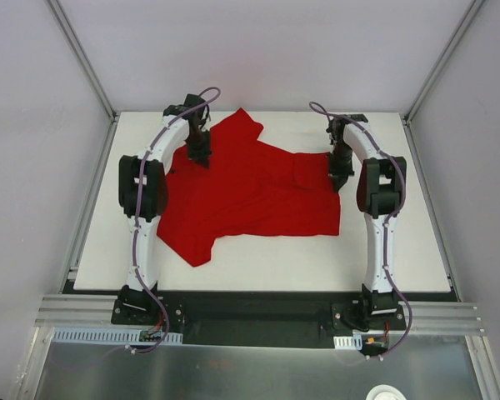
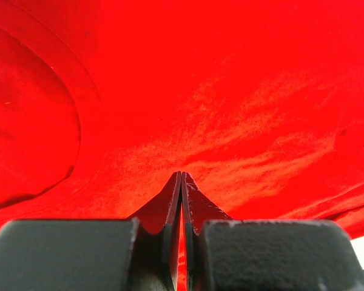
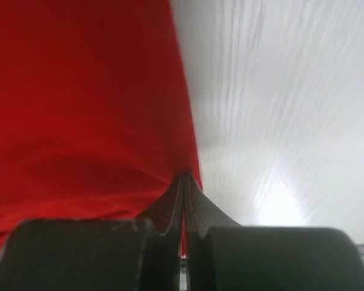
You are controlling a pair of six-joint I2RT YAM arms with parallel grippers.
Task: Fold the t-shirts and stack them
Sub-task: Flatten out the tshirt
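Note:
A red t-shirt lies spread and rumpled on the white table, one sleeve pointing to the far edge and another to the near left. My left gripper is down on the shirt's far left part. In the left wrist view the shirt fills the picture, and that gripper is shut with nothing between its fingers. My right gripper sits at the shirt's right edge. Seen from the right wrist, it is shut on the hem of the shirt.
Bare white table shows to the right of the shirt's edge and along the near side. Grey enclosure walls and metal frame rails border the table on both sides and at the back.

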